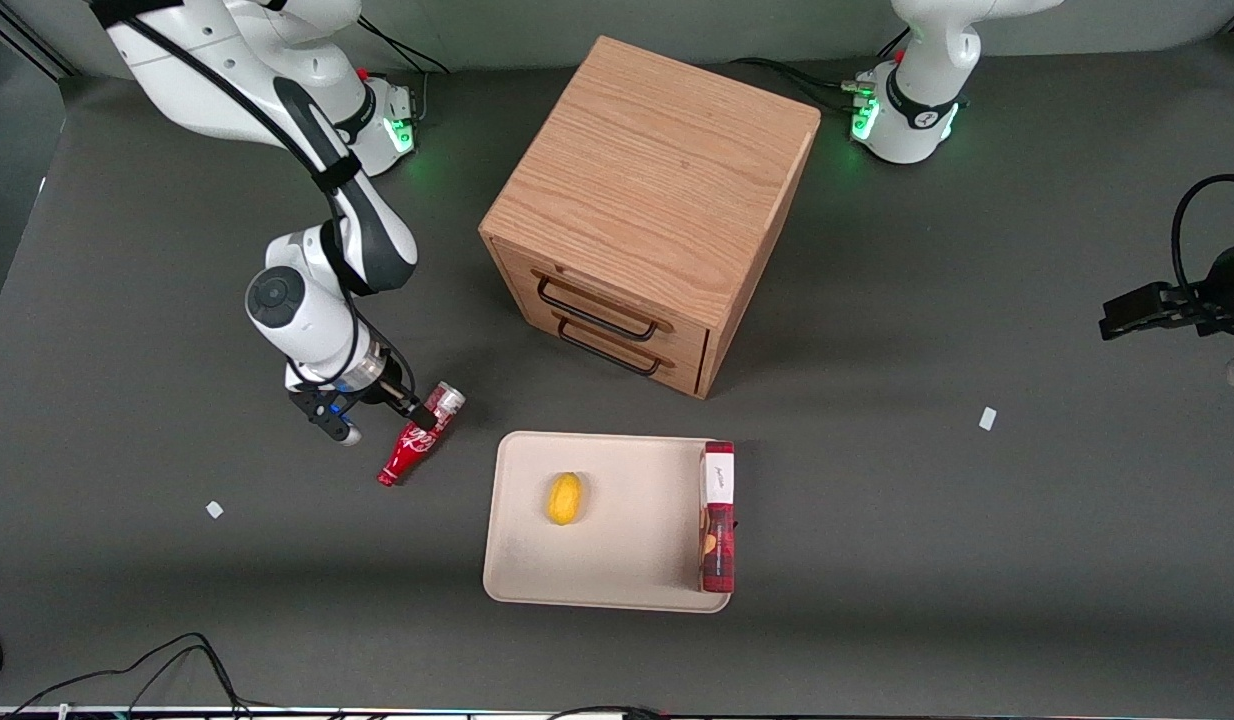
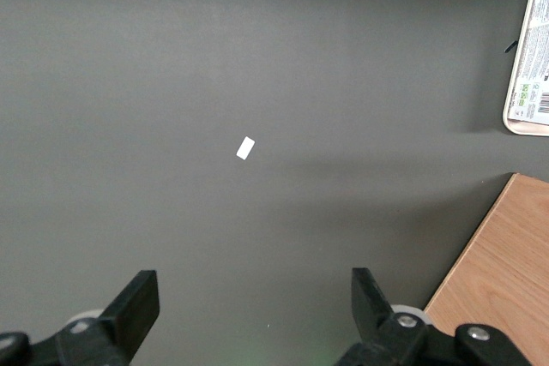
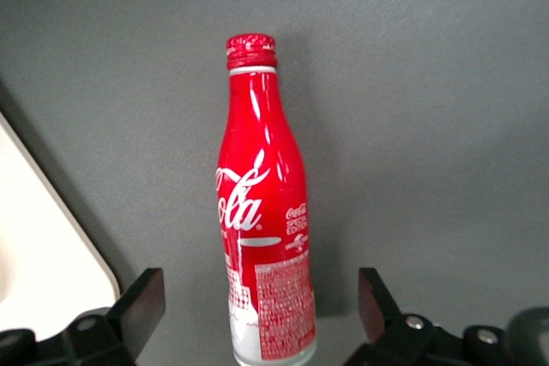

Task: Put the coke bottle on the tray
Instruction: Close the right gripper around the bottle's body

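Coke bottle: lies on the surface beside the tray, toward the working arm's end, neck pointing toward the front camera.
Gripper: low over the bottle's base end, fingers spread wide on both sides, not closed.
Tray load: 1 yellow fruit, 1 red box.
Risk: the round bottle may roll or slip if pinched near the base; setting it down could nudge the fruit.

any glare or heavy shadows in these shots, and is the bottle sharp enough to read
Right wrist view: white glare streaks run down the coke bottle, yet its script reads sharply between the open gripper fingers. Front view: soft shadows fall beside the drawer box and tray; green lights glow at the arm bases.
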